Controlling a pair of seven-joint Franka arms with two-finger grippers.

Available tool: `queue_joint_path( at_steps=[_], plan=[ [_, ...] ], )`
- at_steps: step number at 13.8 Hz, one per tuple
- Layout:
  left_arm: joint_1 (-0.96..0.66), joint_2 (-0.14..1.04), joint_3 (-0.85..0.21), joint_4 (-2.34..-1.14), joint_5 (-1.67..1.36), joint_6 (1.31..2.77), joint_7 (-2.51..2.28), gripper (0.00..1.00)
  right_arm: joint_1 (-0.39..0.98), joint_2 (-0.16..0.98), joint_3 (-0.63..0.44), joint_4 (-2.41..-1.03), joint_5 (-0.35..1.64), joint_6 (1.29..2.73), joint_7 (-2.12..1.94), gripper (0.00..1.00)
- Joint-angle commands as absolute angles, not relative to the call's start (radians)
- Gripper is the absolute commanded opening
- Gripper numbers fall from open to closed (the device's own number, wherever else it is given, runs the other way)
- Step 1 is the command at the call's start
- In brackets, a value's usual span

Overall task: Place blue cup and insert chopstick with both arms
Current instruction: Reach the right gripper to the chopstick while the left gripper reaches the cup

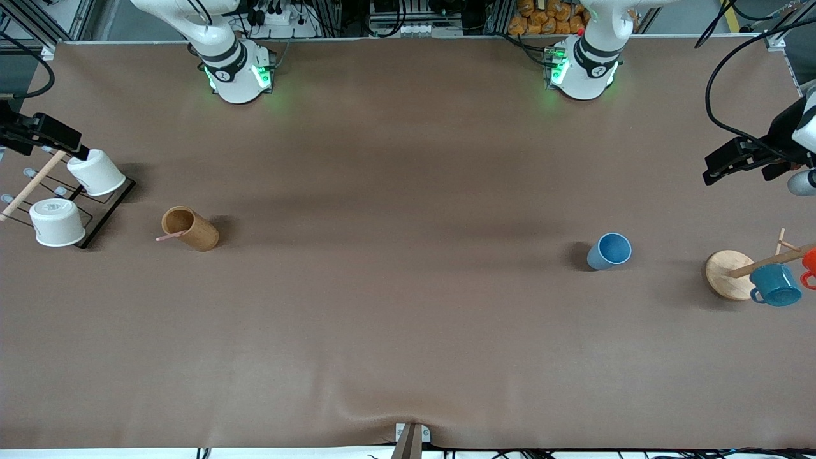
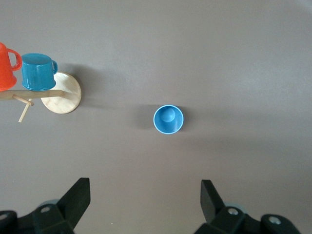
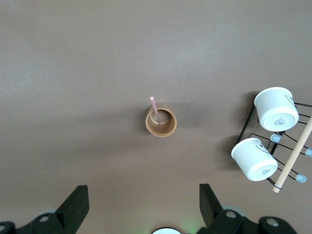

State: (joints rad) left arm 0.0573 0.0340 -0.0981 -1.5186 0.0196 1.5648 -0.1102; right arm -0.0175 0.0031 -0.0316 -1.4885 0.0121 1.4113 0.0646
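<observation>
Hovering high at the left arm's end of the counter, the left tool [image 2: 144, 204] hangs with its fingers spread wide and nothing between them. Over at the other end the right tool [image 3: 144, 207] does the same, wide open and empty, up above the rack [image 1: 95, 210] of white cups [image 1: 95, 172].

The blue cup [image 1: 609, 250] stands upright on bare counter, toward the left arm's end, with the wooden mug tree [image 1: 730, 274] and its teal mug [image 1: 775, 284] and orange mug [image 1: 809, 262] just farther out toward that edge. The chopstick [image 1: 171, 236] leans inside the brown wooden cylinder [image 1: 190, 228], its pink tip poking over the rim, toward the right arm's end.

My worry is the chopstick: it's thin and it leans, so I'd guess a pinch that comes down off-centre could nudge the cylinder or let the stick slip. The cup is light too; a finger catching its rim may well tip it. And the insertion needs a slim stick lined up over a small mouth.

The counter [image 1: 408, 331] is covered in plain brown cloth, with a slight ripple at the edge nearest the front camera. Along the edge by the arms' bases there are cables, metal framing and green lights on both bases.
</observation>
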Motion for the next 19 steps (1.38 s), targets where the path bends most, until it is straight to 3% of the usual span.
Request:
queue_joint_path(
  at_steps=[1,5,11,19],
  plan=[
    [0.057,0.040,-0.092,-1.520,0.014,1.540,-0.086,1.00,-0.028,0.041,-0.029,-1.491,0.006,1.416,0.060,1.00],
    [0.077,0.037,-0.092,-1.597,0.002,1.567,-0.086,1.00,-0.029,0.147,-0.029,-1.489,0.006,1.427,0.054,1.00],
    [0.127,0.041,-0.091,-1.870,0.003,1.872,-0.060,1.00,-0.032,0.330,-0.031,-1.488,-0.002,1.519,0.054,1.00],
    [0.110,0.215,-0.104,-2.005,0.002,2.256,-0.067,1.00,-0.032,0.489,-0.031,-1.488,-0.017,1.568,0.057,1.00]
  ],
)
